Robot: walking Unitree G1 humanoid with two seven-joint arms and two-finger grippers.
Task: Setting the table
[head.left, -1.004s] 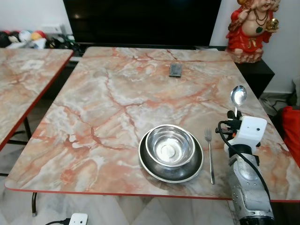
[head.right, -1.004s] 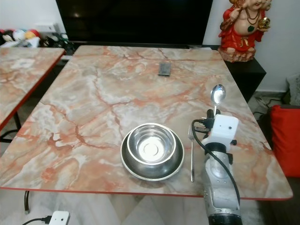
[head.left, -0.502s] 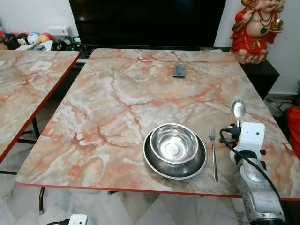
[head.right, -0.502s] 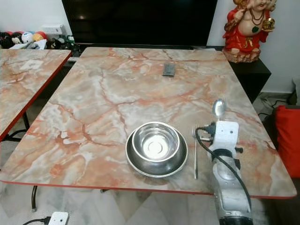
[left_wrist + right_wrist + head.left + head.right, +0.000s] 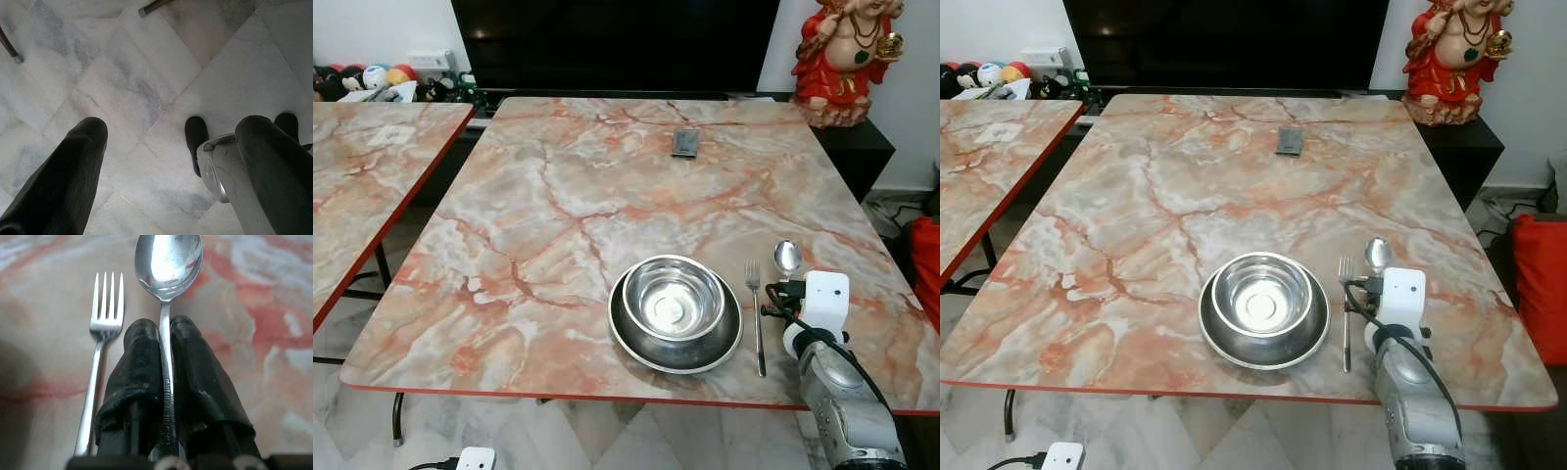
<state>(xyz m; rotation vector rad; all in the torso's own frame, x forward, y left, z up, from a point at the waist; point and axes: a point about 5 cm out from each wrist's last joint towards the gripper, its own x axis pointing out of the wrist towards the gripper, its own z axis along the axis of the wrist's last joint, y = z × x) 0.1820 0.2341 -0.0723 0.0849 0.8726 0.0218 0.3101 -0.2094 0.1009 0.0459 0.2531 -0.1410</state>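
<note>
Indoors, marble table [image 5: 558, 196], tiled floor [image 5: 146, 88].

Polished steel spoon [image 5: 167, 264], mirror-bright bowl, pinched between matt black rubbery fingers [image 5: 142, 367] of the right gripper [image 5: 165, 328]. Shiny metal fork [image 5: 101, 333] just beside the spoon. Glossy peach-and-red marble-look tabletop [image 5: 558, 196], smooth, red edge band. Round stainless bowl [image 5: 673, 299] sits in a duller steel plate [image 5: 626, 338], beside the fork. Glazed red figurine [image 5: 842, 54] beyond the table's far corner. Polished pale marble floor tiles [image 5: 146, 98].
</note>
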